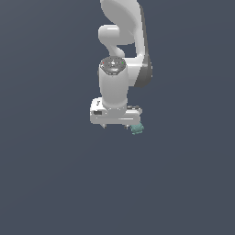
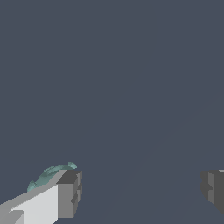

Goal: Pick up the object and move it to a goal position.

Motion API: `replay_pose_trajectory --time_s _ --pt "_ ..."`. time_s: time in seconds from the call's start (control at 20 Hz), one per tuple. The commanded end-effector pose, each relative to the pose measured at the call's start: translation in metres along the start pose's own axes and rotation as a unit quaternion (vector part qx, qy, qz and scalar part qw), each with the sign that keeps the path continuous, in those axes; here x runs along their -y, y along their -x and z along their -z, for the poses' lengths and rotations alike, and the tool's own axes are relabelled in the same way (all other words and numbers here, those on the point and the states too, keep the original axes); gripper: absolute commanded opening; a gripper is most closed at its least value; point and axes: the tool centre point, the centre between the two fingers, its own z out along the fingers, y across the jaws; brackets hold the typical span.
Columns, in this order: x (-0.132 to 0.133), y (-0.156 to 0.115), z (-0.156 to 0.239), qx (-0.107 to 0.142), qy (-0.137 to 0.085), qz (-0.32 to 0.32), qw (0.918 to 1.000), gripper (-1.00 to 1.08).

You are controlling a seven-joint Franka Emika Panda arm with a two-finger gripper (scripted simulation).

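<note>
The object [image 1: 137,129] is a small teal-green lump lying on the dark floor, just under the end of the white gripper [image 1: 117,125] on the exterior view's right. In the wrist view the object [image 2: 49,174] peeks out behind one grey fingertip [image 2: 69,193], outside the gap, and most of it is hidden by that finger. The other fingertip [image 2: 213,189] is far off across the picture. My gripper [image 2: 141,191] is open with nothing between its fingers.
A plain dark grey-blue floor [image 1: 55,183] stretches all around. The white arm [image 1: 124,36] rises behind the gripper toward the back of the exterior view.
</note>
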Motion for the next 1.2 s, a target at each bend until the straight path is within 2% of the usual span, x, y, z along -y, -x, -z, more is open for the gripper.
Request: replay_pose_trajectory --time_s 0.0,0.4,0.7,0.9,1.15 --pt "0.000 0.000 0.000 0.000 0.000 0.000 1.0000 1.00" --pt "0.000 0.011 -0.017 0.023 -0.009 -0.013 0.9996 1.00" --pt "0.003 0.012 -0.018 0.022 -0.008 -0.010 0.9997 1.00" --pt "0.015 0.018 -0.024 0.021 -0.006 0.003 0.9998 1.00" --pt "0.043 0.033 -0.038 0.017 -0.002 0.035 0.9992 1.00"
